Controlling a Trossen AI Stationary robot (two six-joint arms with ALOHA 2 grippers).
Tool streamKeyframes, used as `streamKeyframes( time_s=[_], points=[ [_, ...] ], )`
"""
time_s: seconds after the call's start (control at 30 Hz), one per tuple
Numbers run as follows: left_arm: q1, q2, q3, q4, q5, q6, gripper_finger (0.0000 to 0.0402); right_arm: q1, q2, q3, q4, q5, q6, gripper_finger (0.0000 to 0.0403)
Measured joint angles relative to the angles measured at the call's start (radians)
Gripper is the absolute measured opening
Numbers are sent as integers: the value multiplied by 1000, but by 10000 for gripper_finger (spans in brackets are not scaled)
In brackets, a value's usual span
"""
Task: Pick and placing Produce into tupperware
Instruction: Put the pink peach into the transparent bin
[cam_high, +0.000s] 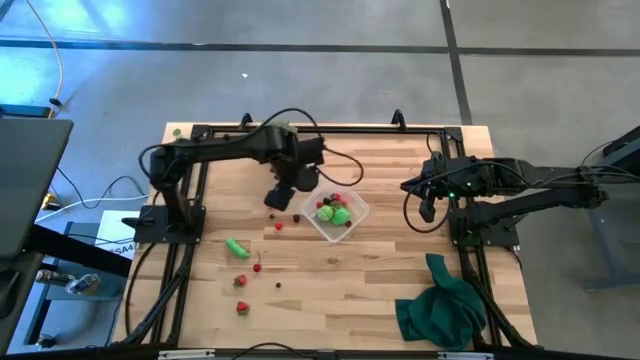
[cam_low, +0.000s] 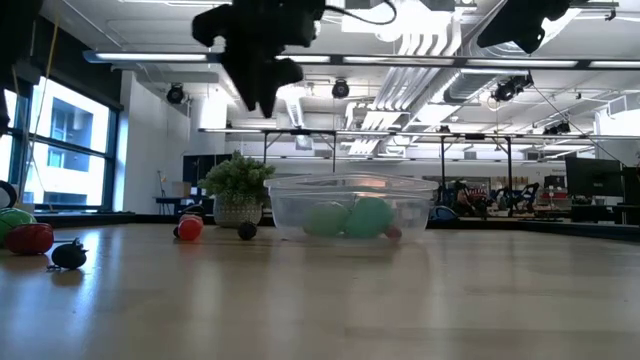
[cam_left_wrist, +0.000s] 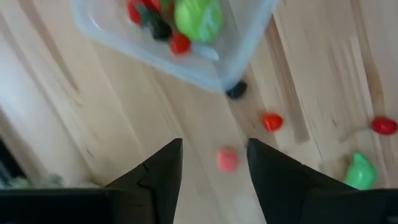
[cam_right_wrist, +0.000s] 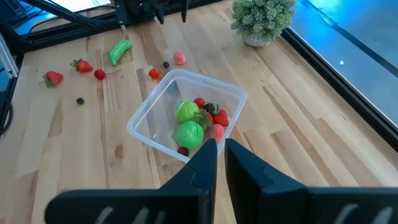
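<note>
Clear squarish plastic tupperware (cam_right_wrist: 186, 115) holds bright green round pieces (cam_right_wrist: 189, 133) and red berries (cam_right_wrist: 219, 118); beside it, a pink piece (cam_right_wrist: 180, 58); pale striped wooden table (cam_high: 380, 280).

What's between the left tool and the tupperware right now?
In the left wrist view, one dark berry sits against the tupperware's near wall. A red berry also lies between it and the open left tool, with a pink piece between its fingers.
</note>
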Motion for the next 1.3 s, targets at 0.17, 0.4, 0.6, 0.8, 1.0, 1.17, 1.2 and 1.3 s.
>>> streamKeyframes(
  time_s=[0.17, 0.4, 0.6, 0.8, 1.0, 1.17, 1.2, 1.3],
  points=[
    [1, -154, -281, 115, 1, -52, 157, 0, 0, 0, 0, 0, 0, 25],
    [51, -406, -679, 484, 7, -180, 156, 0, 0, 0, 0, 0, 0, 25],
    [100, -488, -882, 658, 50, -230, 158, 0, 0, 0, 0, 0, 0, 25],
    [98, -489, -995, 775, 56, -261, 165, 0, 0, 0, 0, 0, 0, 25],
    [99, -489, -1016, 788, 46, -276, 190, 0, 0, 0, 0, 0, 0, 25],
    [98, -489, -1038, 831, 32, -279, 219, 0, 0, 0, 0, 0, 0, 25],
    [98, -489, -1038, 836, 26, -279, 224, 0, 0, 0, 0, 0, 0, 25],
    [98, -484, -1038, 838, 26, -278, 237, 0, 0, 0, 0, 0, 0, 25]
  ],
)
